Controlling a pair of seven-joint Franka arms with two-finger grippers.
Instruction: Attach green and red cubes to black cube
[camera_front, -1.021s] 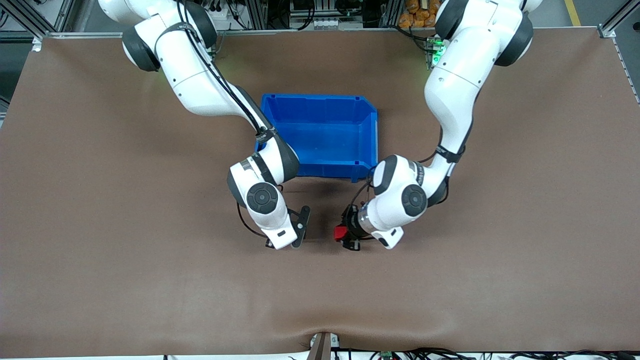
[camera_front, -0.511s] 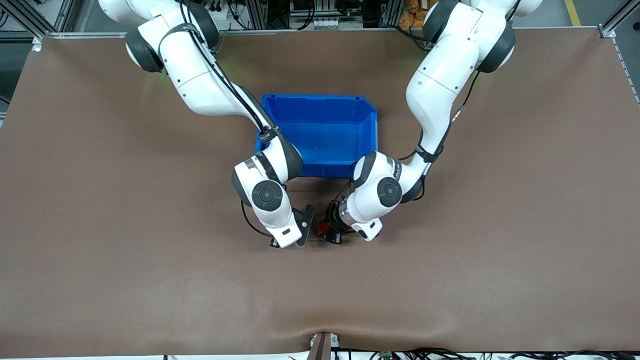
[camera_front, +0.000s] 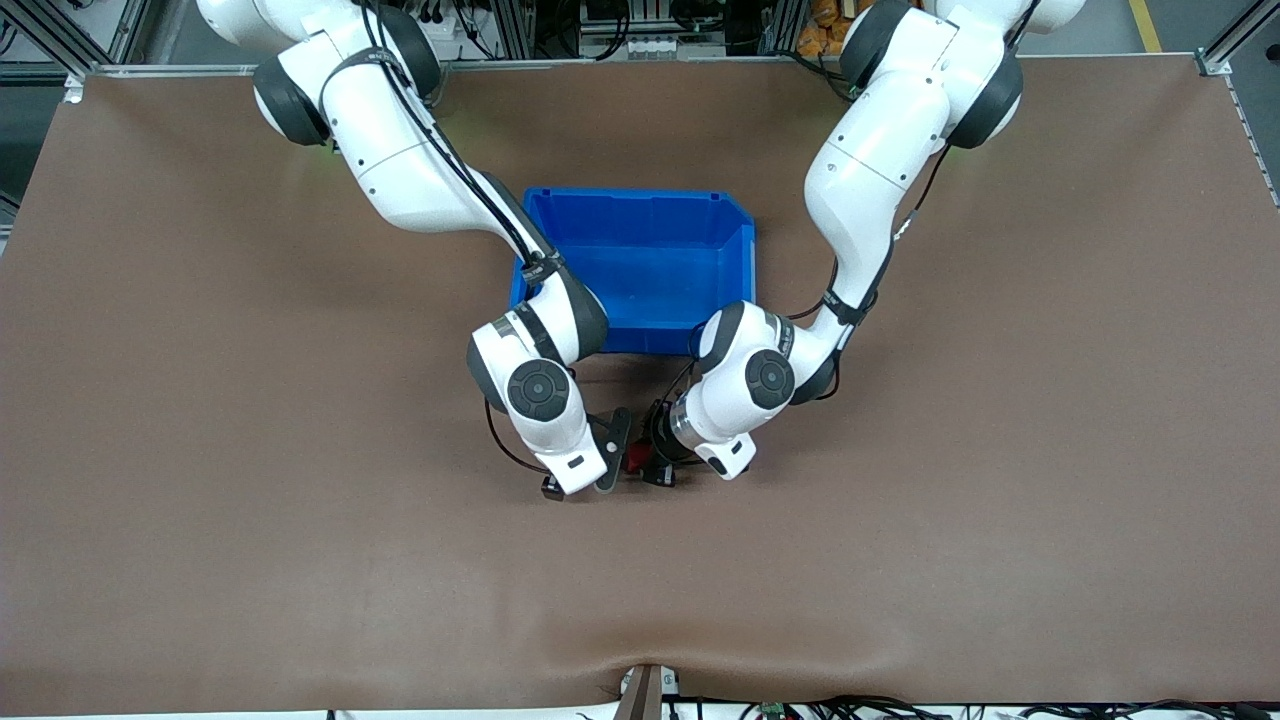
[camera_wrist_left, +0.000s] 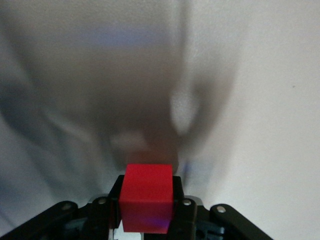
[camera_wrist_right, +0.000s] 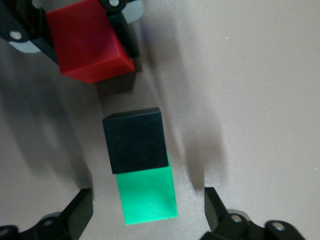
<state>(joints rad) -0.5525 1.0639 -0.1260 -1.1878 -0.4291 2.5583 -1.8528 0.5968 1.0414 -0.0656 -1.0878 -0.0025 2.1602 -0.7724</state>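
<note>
1. A big flat brown table (camera_front: 200, 400) with a soft, dull top fills almost the whole front view.
2. Two smooth, shiny white robot arms with black joints come down from the top of the front view. These are the right arm (camera_front: 400, 170) and the left arm (camera_front: 880, 170). Their ends meet just below the middle of that view.
3. A bright blue plastic bin (camera_front: 640, 197), shaped like a box with slanted corners, sits on the table in the upper middle of the front view, between the two arms.
4. The right gripper (camera_wrist_right: 148, 196) is low over the table, just below the bin in the front view. Its two black fingers (camera_wrist_right: 220, 215) are spread wide, one on each side of the small green cube (camera_wrist_right: 148, 197). They do not touch it and they hold nothing.
5. The left gripper (camera_wrist_left: 147, 202) is beside the right gripper. Its black fingers are pressed on two sides of the small red cube (camera_wrist_left: 147, 197), so it has hold of that cube.
6. The small, dull black cube (camera_wrist_right: 135, 142) and the smooth green cube lie on the table, pressed side to side. They are nearer to the front camera than the bin.
7. The red cube is just beside the black cube, on the side away from the green one. I cannot tell if they touch. All three cubes are plain, with flat faces and sharp edges.
</note>
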